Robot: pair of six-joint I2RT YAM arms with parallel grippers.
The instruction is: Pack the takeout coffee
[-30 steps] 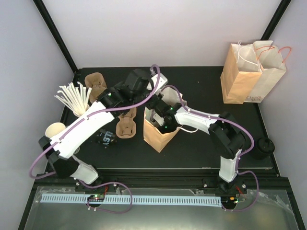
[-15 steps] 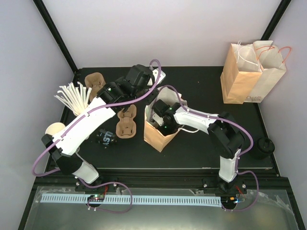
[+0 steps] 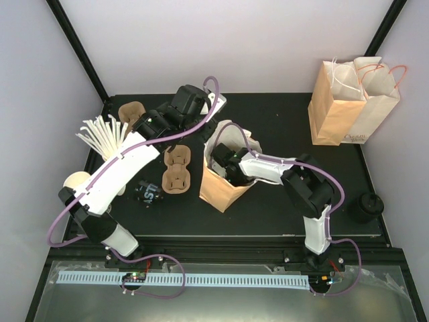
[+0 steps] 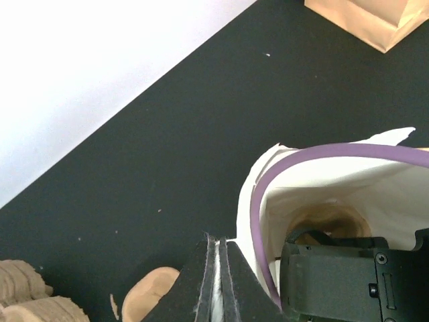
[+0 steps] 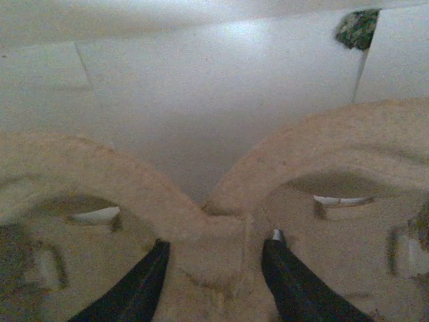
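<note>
Jaws of the left gripper [image 4: 216, 268] are pinching the open bag's [image 4: 335, 181] rim. Inside the bag, the right gripper [image 5: 218, 241] is straddling a carrier's [image 5: 322, 147] ridge; its grip is unclear. The coffee cup [image 3: 149, 192] is lying sideways on the table [image 3: 268, 215], beside another carrier [image 3: 175, 176].

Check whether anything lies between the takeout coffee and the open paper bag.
Yes. Pulp carriers lie between the takeout coffee and the paper bag, and the right gripper fills the bag's mouth.
</note>
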